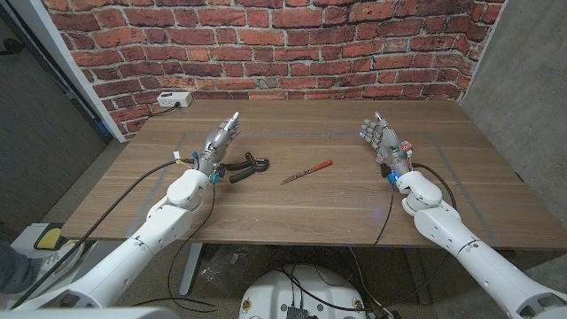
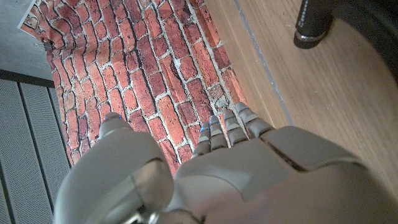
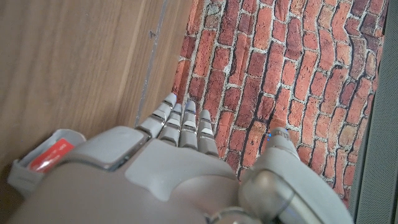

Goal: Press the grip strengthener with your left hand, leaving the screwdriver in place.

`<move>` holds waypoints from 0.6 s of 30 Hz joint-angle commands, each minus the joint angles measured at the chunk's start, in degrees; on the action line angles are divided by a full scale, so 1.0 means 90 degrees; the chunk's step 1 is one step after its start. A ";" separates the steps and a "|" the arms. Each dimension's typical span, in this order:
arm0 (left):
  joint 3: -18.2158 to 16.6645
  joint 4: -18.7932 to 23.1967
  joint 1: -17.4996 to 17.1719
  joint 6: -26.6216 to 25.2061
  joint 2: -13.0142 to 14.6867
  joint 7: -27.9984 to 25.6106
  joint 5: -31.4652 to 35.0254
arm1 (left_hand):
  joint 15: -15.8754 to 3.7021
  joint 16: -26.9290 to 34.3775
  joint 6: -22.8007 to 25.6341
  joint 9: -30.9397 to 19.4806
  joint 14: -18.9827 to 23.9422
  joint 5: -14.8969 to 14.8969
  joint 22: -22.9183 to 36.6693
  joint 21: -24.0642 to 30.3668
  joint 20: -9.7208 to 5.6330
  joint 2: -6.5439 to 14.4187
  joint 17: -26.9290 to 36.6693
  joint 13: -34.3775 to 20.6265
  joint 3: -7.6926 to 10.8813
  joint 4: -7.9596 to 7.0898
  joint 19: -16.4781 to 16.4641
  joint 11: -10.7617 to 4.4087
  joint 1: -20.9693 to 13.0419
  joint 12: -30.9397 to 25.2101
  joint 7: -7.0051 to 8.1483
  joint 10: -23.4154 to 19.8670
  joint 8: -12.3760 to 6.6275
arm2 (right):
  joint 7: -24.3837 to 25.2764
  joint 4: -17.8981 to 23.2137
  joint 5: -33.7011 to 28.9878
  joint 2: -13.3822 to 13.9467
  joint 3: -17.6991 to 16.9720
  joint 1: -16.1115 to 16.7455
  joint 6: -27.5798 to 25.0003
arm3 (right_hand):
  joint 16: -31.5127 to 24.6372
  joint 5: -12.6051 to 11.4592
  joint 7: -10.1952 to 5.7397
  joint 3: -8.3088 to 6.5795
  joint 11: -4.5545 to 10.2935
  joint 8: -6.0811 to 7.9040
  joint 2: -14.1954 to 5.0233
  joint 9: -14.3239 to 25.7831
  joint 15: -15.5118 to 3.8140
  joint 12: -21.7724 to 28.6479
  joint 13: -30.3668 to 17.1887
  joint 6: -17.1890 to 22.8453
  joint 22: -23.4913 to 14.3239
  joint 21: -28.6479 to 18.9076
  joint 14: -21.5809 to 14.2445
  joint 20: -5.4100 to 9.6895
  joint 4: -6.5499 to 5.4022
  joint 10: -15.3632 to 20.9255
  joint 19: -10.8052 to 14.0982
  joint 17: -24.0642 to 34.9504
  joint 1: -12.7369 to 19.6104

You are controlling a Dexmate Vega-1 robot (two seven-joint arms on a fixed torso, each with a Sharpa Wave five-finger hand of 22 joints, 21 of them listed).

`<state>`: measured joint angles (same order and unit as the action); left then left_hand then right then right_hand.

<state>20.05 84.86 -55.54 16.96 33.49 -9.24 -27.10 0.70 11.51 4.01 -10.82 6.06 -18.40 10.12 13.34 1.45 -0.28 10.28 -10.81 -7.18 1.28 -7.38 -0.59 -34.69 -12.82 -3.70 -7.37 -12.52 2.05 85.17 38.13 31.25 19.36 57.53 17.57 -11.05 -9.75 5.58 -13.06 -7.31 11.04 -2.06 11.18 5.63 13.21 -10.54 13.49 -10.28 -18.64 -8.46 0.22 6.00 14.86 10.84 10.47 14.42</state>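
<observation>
A black grip strengthener [image 1: 247,166] lies on the wooden table [image 1: 310,199], left of centre; the end of one handle [image 2: 314,23] is seen in the left wrist view. A red-handled screwdriver [image 1: 307,172] lies to its right, near the middle. My left hand [image 1: 219,142] is just left of the strengthener, fingers [image 2: 227,127] stretched out together toward the wall, holding nothing. My right hand [image 1: 379,137] is at the right side, well away from the screwdriver, with fingers [image 3: 180,121] extended and empty.
A brick wall [image 1: 266,44] runs behind the table. A white power strip [image 1: 174,100] sits at the back left corner. Cables trail along both arms. Grey panels stand to the left and right.
</observation>
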 commanded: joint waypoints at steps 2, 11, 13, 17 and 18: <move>-0.0105 0.1009 -0.0477 -0.0517 0.0452 -0.1376 0.1414 | -0.0026 0.0065 0.0198 -0.0011 0.0306 -0.0007 0.0019 0.0075 0.0007 -0.0155 0.0008 -0.0031 -0.0044 0.0184 -0.0284 -0.0040 -0.0262 -0.0056 0.0035 -0.0234 -0.0058 | 0.0490 0.0240 -0.0499 -0.0015 -0.0071 0.0240 0.0477 | -0.0057 -0.0035 -0.0010 -0.0037 0.0015 0.0057 0.0009 0.0013 -0.0016 0.0047 -0.0029 0.0115 -0.0015 -0.0047 -0.0097 0.0006 0.0021 0.0111 0.0115 0.0011 0.0034; -0.0115 0.2193 -0.0869 -0.2241 0.0768 -0.2495 0.2608 | -0.0158 0.0111 0.0551 -0.0016 0.0831 -0.0067 0.0021 0.0176 0.0081 -0.0503 0.0016 -0.0040 -0.0161 0.0500 -0.0891 -0.0209 -0.0781 -0.0132 0.0211 -0.0728 -0.0105 | 0.0562 0.0330 -0.0450 -0.0033 -0.0075 0.0265 0.0348 | -0.0053 -0.0035 -0.0020 -0.0035 0.0010 0.0063 0.0011 0.0010 -0.0025 0.0053 -0.0029 0.0136 -0.0015 -0.0034 -0.0128 0.0005 0.0028 0.0144 0.0138 0.0009 0.0034; -0.0129 0.2310 -0.0901 -0.2414 0.0812 -0.2500 0.2662 | -0.0178 0.0111 0.0615 -0.0016 0.0867 -0.0072 0.0022 0.0169 0.0089 -0.0531 0.0018 -0.0041 -0.0183 0.0506 -0.0905 -0.0197 -0.0788 -0.0144 0.0233 -0.0791 -0.0119 | 0.0569 0.0348 -0.0446 -0.0022 -0.0079 0.0273 0.0325 | -0.0051 -0.0035 -0.0018 -0.0036 0.0009 0.0063 0.0010 0.0010 -0.0026 0.0049 -0.0029 0.0138 -0.0015 -0.0031 -0.0132 0.0002 0.0030 0.0141 0.0140 0.0009 0.0035; -0.0164 0.2803 -0.0970 -0.3189 0.1097 -0.2405 0.2873 | -0.0168 0.0115 0.0834 -0.0018 0.0971 -0.0083 0.0025 0.0159 0.0102 -0.0581 0.0026 -0.0044 -0.0249 0.0490 -0.0963 -0.0199 -0.0758 -0.0172 0.0246 -0.0953 -0.0172 | 0.0671 0.0417 -0.0502 -0.0029 -0.0093 0.0302 0.0322 | -0.0041 -0.0036 -0.0013 -0.0037 0.0007 0.0108 0.0006 0.0011 -0.0023 0.0048 -0.0030 0.0258 -0.0016 -0.0016 -0.0140 0.0004 0.0035 0.0154 0.0148 0.0007 0.0037; -0.0182 0.2870 -0.0980 -0.3276 0.1159 -0.2335 0.2864 | -0.0168 0.0109 0.0998 -0.0020 0.0995 -0.0090 0.0026 0.0153 0.0111 -0.0587 0.0029 -0.0045 -0.0272 0.0479 -0.0985 -0.0187 -0.0744 -0.0173 0.0299 -0.0998 -0.0220 | 0.0703 0.0435 -0.0508 -0.0040 -0.0094 0.0312 0.0318 | -0.0037 -0.0036 -0.0012 -0.0037 0.0000 0.0117 0.0006 0.0011 -0.0022 0.0050 -0.0030 0.0283 -0.0016 -0.0013 -0.0138 0.0007 0.0036 0.0161 0.0151 0.0007 0.0036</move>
<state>19.02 101.07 -61.96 1.08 39.54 -27.22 -7.93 -0.74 12.40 10.79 -10.81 14.04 -18.87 10.18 14.63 2.27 -5.01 10.27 -11.08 -8.94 5.73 -15.57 -2.44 -41.39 -13.81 -1.48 -15.19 -13.73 6.66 87.78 34.14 31.09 18.77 59.63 20.92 -11.05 -9.74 5.56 -13.07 -7.30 11.61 -2.06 11.19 5.53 13.21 -10.53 15.03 -10.27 -18.64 -9.15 0.31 6.02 15.59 11.73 10.39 14.42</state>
